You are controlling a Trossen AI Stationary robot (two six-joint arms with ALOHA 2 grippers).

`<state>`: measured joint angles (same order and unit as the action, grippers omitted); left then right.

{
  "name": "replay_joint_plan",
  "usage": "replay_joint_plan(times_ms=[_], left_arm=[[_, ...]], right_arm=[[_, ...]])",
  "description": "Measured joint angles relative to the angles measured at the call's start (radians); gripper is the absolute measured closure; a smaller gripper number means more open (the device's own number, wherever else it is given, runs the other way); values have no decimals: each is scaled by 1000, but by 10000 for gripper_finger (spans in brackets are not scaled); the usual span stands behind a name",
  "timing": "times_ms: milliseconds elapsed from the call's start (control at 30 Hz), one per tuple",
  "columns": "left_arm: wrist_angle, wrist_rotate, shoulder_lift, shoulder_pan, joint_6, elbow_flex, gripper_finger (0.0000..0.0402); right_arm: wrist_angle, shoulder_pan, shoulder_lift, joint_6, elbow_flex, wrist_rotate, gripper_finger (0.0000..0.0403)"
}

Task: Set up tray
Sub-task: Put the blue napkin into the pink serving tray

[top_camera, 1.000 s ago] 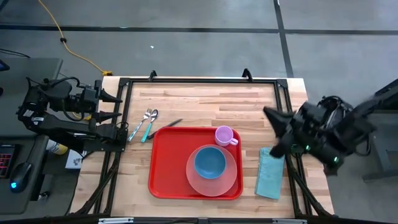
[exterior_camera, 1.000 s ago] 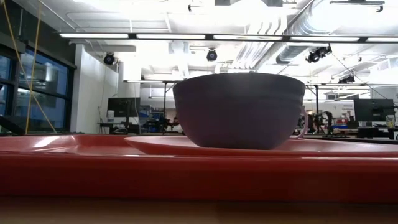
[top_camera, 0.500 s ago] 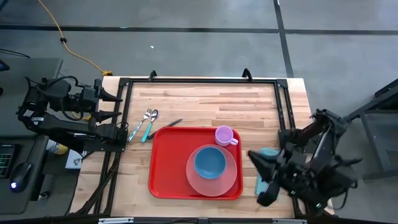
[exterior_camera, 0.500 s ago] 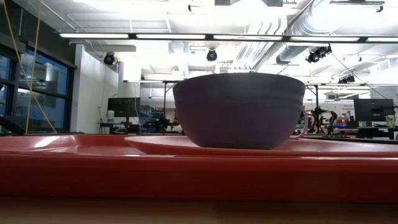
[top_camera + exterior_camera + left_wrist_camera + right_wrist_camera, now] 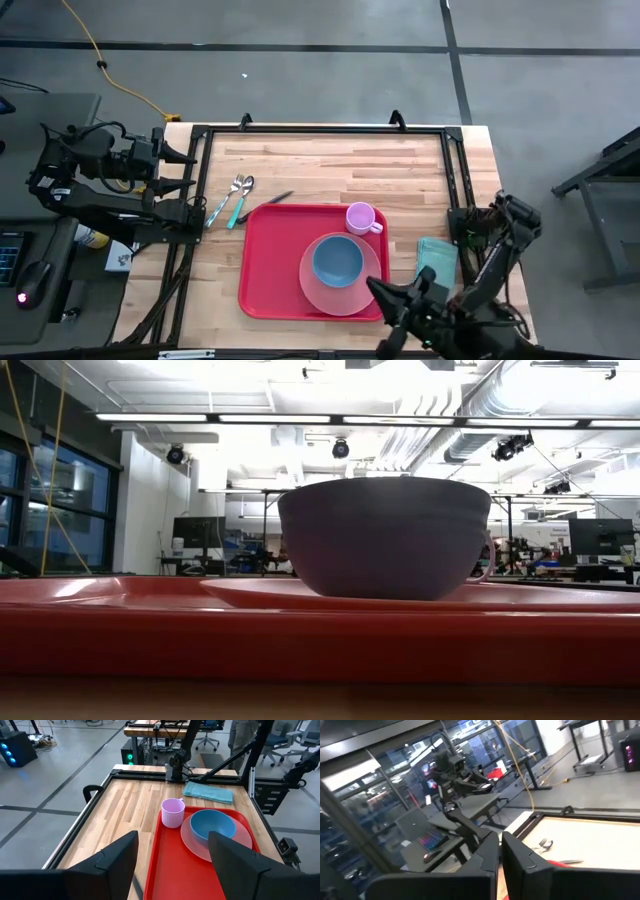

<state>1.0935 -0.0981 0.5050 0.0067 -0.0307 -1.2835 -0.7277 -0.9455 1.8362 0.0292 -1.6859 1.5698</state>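
I see the large red plastic rectangular tray (image 5: 270, 262) centred on the light wooden slatted table (image 5: 330, 160), carrying a translucent pink round plate (image 5: 372, 285), a blue bowl (image 5: 338, 260) and a lilac plastic mug (image 5: 360, 217). My left gripper (image 5: 185, 172) waits wide open, empty, at the table's left edge. My right gripper (image 5: 382, 320) is fully closed, empty, near the tray's front right corner.

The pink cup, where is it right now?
In the high view the cup stands in the tray's far right corner, just beyond the plate holding the blue bowl.
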Motion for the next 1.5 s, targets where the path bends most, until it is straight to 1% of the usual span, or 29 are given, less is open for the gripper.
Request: replay_joint_plan(times_ms=[133, 233, 300, 400, 567, 633, 767, 900, 1033, 1167, 1367, 1500], left_arm=[[0, 5, 0, 0, -1, 0, 128], [1, 20, 0, 0, -4, 0, 128], [1, 25, 0, 0, -4, 0, 128], [1, 25, 0, 0, -4, 0, 128], [1, 28, 0, 0, -5, 0, 128], [1, 37, 0, 0, -5, 0, 128], [1, 39, 0, 0, -5, 0, 128], [1, 39, 0, 0, -5, 0, 128], [1, 39, 0, 0, -6, 0, 128], [1, 39, 0, 0, -6, 0, 128], [1, 39, 0, 0, -6, 0, 128], [1, 39, 0, 0, -5, 0, 128]], right_arm=[[-2, 24, 11, 7, 0, 1, 403], [-4, 47, 12, 68, 0, 1, 403], [-31, 66, 7, 139, 0, 1, 403], [-120, 98, -9, 280, 0, 1, 403], [-332, 138, -17, 556, -2, 2, 403], [-388, 147, -17, 642, -2, 2, 403], [-450, 167, -17, 748, -2, 2, 403], [-461, 188, -17, 798, -2, 2, 403], [-455, 206, -17, 818, -2, 2, 403], [-412, 223, -24, 831, -2, 1, 403], [-195, 261, -27, 854, -2, 0, 403], [-9, 302, -27, 799, -1, 0, 403]])
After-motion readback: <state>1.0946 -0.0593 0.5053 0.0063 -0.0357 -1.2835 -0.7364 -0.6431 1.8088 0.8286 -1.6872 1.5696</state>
